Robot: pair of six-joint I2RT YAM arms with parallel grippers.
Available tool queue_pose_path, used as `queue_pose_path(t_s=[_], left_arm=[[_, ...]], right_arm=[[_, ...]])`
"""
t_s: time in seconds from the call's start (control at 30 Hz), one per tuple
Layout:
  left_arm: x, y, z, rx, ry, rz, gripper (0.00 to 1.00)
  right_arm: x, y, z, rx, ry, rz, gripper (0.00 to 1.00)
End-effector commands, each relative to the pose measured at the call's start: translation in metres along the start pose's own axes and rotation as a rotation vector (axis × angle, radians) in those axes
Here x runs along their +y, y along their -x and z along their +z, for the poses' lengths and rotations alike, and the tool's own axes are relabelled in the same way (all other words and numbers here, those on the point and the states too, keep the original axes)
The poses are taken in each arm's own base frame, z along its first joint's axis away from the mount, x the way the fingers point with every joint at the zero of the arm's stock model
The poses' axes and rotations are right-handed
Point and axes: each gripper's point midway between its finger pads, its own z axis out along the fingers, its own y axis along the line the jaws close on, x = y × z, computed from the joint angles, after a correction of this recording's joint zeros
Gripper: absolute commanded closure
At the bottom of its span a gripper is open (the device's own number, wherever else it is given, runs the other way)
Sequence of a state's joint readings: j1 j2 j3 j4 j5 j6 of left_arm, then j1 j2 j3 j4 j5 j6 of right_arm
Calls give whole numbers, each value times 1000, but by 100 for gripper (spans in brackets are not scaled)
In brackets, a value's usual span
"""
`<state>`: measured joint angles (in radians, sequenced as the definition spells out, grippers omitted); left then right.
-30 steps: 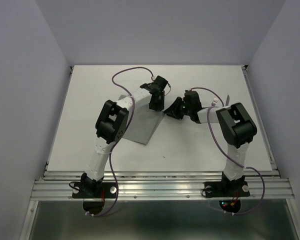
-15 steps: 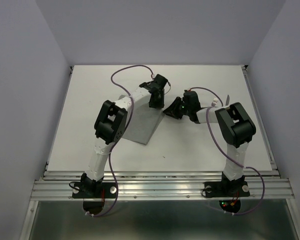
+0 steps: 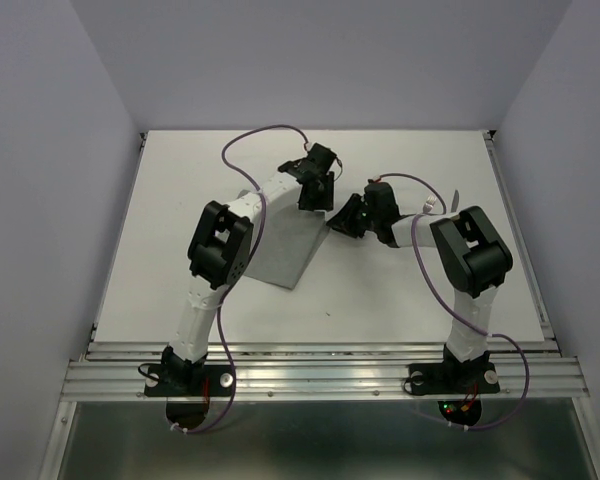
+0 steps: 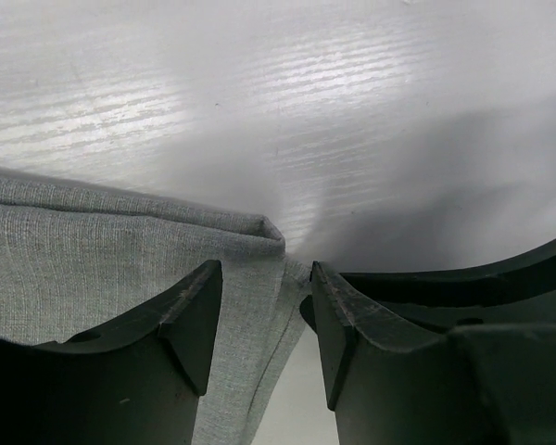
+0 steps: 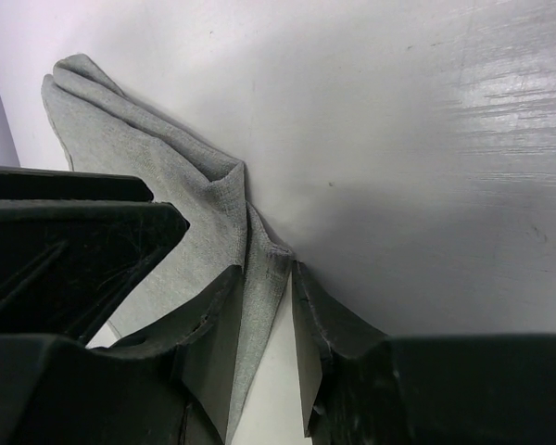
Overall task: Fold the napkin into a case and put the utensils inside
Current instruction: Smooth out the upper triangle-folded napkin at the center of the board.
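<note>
Napkin [image 3: 285, 250] lying part-folded on the bench [image 3: 400, 290]

The grey cloth rests flat on the white bench, a little left of the middle and well clear of all four edges. Seen from above, it forms a four-sided shape whose right side slants inward toward the near edge. Its far right corner points to the centre of the bench, and both arms reach in to that corner.

The left tool [image 3: 316, 207] comes down on the corner from the far side. In the left wrist view its jaws stand well apart. The edge of the cloth, doubled over into a small fold, lies on the bench in the gap between them. Neither jaw presses on the cloth, and the tool holds nothing.

The right tool [image 3: 340, 225] comes at the same corner from the right, close beside the left tool. In the right wrist view its jaws stand only a little apart, with a narrow tongue of cloth running up between them. A sliver of bare bench shows between the cloth and one jaw, so the jaws are not clamped on it. Beyond the jaws the cloth rises in a soft ridge, then spreads out flat toward the left side of the bench.
</note>
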<state>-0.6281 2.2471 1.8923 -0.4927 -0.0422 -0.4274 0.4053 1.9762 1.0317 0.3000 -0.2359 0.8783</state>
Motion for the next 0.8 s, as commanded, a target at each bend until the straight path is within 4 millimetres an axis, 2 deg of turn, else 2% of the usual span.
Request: queue_pose_path(t_s=[0.0, 0.13, 0.27, 0.4, 0.47, 0.7, 0.77], left_arm=[[-4, 18, -4, -43, 4, 7, 47], [-4, 17, 3, -41, 7, 12, 54], [-1, 6, 17, -4, 16, 17, 58], [2, -3, 23, 11, 16, 16, 60], [2, -6, 26, 17, 16, 16, 65], [1, -4, 21, 16, 10, 10, 99], [0, -1, 17, 12, 8, 8, 100]], right_arm=[[-38, -23, 1, 48, -155, -36, 66], [-40, -28, 5, 52, -169, -45, 65], [-45, -30, 8, 58, -180, -36, 66], [-51, -31, 10, 57, -200, -38, 67], [-50, -34, 12, 63, -203, -47, 70], [-56, -32, 13, 53, -233, -56, 74], [-54, -30, 13, 50, -231, -59, 76]])
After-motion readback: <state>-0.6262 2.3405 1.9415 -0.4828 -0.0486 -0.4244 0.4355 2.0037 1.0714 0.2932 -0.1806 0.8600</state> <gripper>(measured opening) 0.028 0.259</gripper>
